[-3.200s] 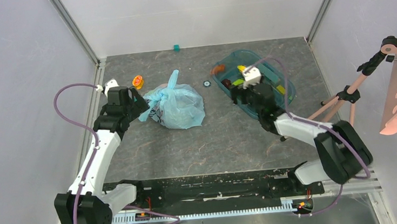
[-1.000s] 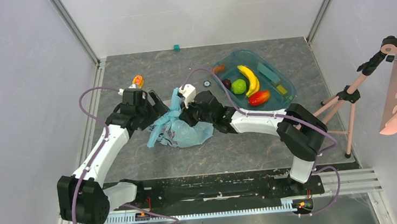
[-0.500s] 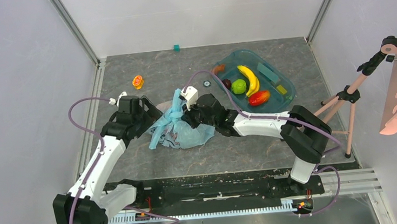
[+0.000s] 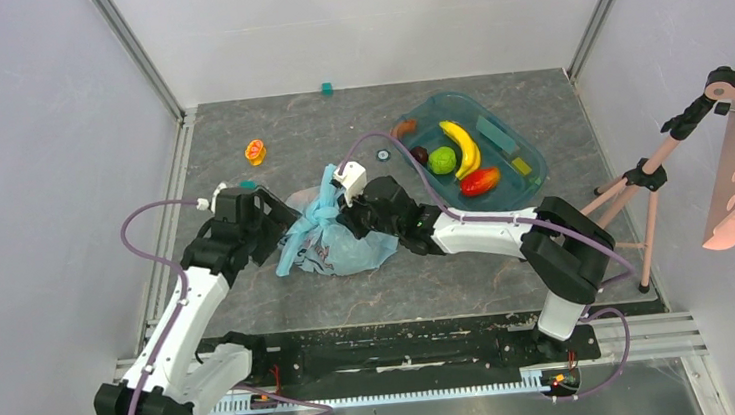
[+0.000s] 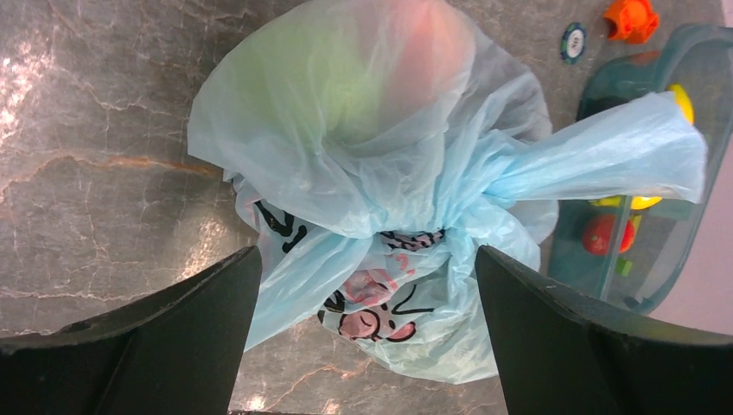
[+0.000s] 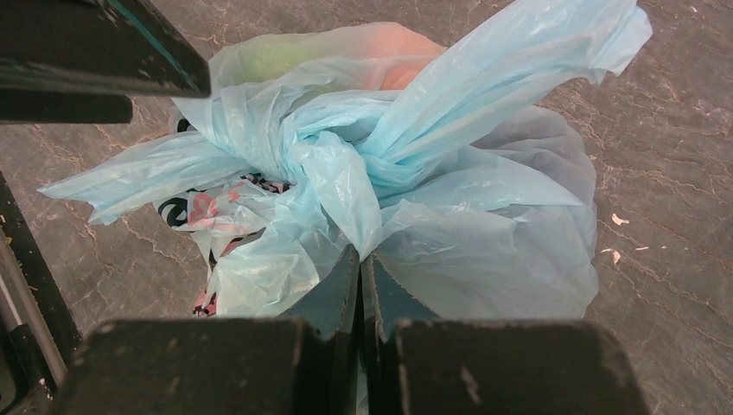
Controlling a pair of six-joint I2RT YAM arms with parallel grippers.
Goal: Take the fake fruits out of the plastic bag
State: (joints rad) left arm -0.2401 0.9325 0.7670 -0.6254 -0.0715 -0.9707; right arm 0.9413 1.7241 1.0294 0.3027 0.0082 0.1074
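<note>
the thin, crinkly, light-blue plastic bag (image 4: 334,242) looks light, soft and slippery, so the knotted tie handles (image 6: 346,164) are probably the best place to hold it. it lies on the grey marbled worktop (image 4: 448,256) between the arms. green and pinkish fake fruits (image 5: 346,78) show through the film. the right hand (image 6: 361,259) is pinched together on a fold of it. the left hand (image 5: 367,259) is spread wide apart.

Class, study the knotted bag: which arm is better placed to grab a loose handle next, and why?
Probably the left: the left claw is open and faces the plastic bag, while the right claw is occupied, shut on a fold of it.
</note>
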